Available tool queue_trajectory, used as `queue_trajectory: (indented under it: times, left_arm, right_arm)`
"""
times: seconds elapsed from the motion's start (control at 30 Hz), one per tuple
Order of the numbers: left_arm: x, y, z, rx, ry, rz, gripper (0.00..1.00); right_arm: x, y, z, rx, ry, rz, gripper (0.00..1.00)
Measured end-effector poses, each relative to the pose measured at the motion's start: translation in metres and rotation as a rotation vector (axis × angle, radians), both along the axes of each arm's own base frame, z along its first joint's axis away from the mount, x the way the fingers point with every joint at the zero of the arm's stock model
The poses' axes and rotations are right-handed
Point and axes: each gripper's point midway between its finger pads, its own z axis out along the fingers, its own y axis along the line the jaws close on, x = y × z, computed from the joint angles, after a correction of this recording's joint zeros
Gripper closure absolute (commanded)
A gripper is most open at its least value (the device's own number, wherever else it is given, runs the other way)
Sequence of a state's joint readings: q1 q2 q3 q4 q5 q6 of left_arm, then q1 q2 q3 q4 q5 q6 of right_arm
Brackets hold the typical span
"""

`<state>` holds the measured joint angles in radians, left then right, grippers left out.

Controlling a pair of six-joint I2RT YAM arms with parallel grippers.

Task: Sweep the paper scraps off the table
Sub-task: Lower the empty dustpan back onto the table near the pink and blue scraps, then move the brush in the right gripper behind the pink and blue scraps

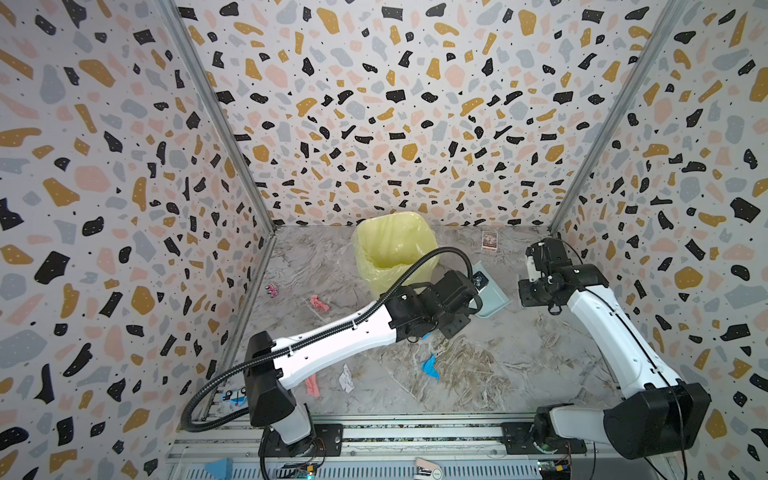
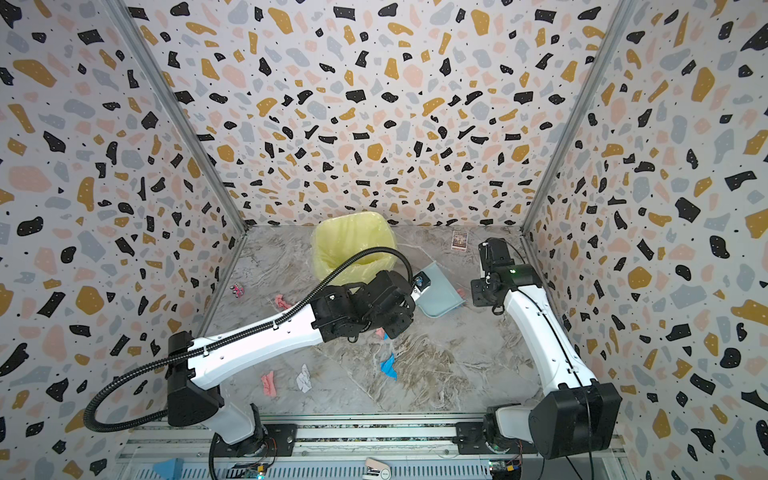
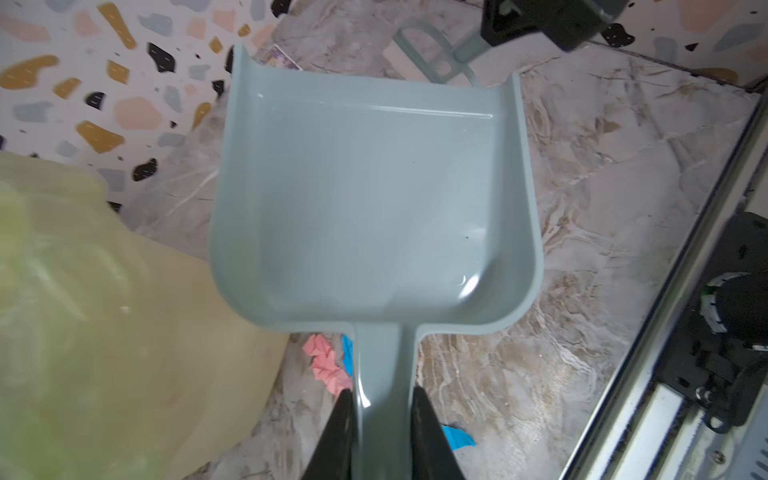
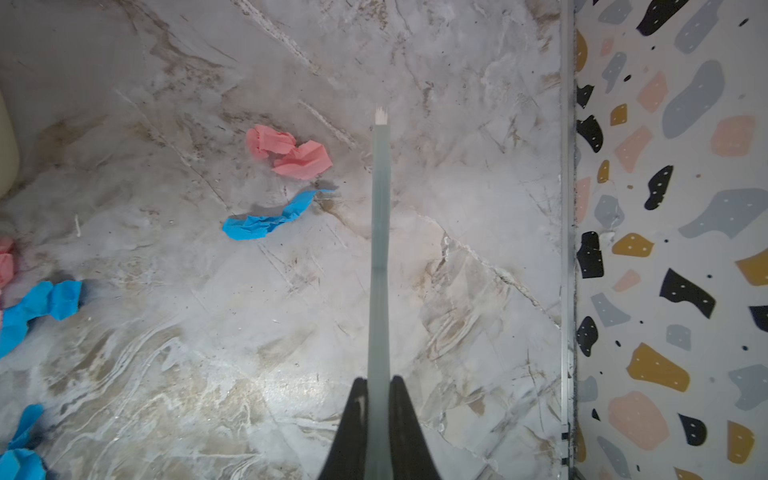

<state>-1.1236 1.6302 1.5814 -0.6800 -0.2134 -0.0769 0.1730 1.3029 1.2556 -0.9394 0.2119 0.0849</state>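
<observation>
Paper scraps [image 2: 388, 365] number about eight visible; left end effector [image 3: 382, 399] clamps dustpan [image 3: 374, 199], right end effector [image 4: 379, 386] clamps brush [image 4: 381, 208].

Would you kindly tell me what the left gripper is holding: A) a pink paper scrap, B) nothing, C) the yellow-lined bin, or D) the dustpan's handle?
D: in the left wrist view the left gripper is shut on the handle of the grey-blue dustpan.

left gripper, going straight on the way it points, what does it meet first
Probably the brush held by the right gripper, just beyond the lip of the dustpan the left gripper carries; depth is unclear.
</observation>
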Motion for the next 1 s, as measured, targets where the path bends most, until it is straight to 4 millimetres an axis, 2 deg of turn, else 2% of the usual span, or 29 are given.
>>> queue_trajectory:
  times: [0.33, 0.53, 0.7, 1.0]
  left_arm:
    - [-0.015, -0.016, -0.069, -0.008, 0.143, -0.028, 1.0]
    - [-0.021, -0.014, -0.113, 0.037, 0.212, -0.021, 1.0]
    - [-0.024, -0.012, -0.127, 0.041, 0.234, -0.008, 1.0]
    - [-0.025, -0.011, -0.136, 0.028, 0.254, 0.014, 1.0]
  right_arm:
    - [0.006, 0.019, -0.02, -0.13, -0.006, 0.182, 1.0]
    - [0.018, 0.025, -0.025, -0.196, -0.048, 0.282, 1.0]
    - [0.034, 0.03, -0.023, -0.253, -0.091, 0.343, 1.0]
    - [0.057, 0.037, -0.044, -0.344, -0.072, 0.431, 1.0]
